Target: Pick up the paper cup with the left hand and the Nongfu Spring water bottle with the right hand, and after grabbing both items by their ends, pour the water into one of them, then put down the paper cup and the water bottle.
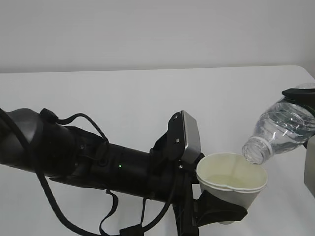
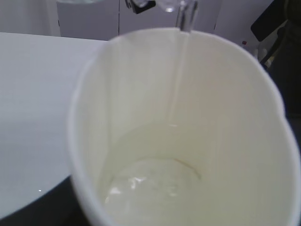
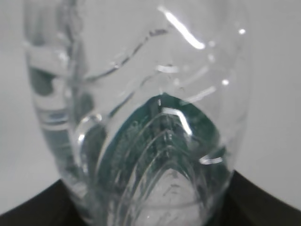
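Water runs in a thin stream from the tilted Nongfu Spring water bottle into the paper cup, pooling at its bottom (the cup's rim is squeezed slightly out of round). Gripping the cup low on its wall, the left hand holds it above the white table. At the frame's right edge, the right hand clasps the bottle's base end, neck angled down just over the cup's rim.
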{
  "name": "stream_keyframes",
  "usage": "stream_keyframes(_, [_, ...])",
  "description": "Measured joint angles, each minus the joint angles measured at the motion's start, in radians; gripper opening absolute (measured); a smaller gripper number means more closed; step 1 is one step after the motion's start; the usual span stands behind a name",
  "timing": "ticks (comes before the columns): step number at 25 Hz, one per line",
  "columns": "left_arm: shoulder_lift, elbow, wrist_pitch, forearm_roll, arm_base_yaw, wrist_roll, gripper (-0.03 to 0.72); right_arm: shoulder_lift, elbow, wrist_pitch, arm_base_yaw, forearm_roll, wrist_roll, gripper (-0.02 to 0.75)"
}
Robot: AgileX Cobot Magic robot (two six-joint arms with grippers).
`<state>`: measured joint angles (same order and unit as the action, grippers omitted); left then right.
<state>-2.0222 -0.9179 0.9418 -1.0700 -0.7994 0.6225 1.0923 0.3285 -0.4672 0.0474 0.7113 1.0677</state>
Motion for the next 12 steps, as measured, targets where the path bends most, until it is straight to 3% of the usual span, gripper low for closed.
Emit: stream_keyframes(12, [0.000, 0.000, 0.000, 0.002, 0.000, 0.000, 0.419, 0.000, 0.002, 0.000, 0.000, 0.000, 0.017, 0.435])
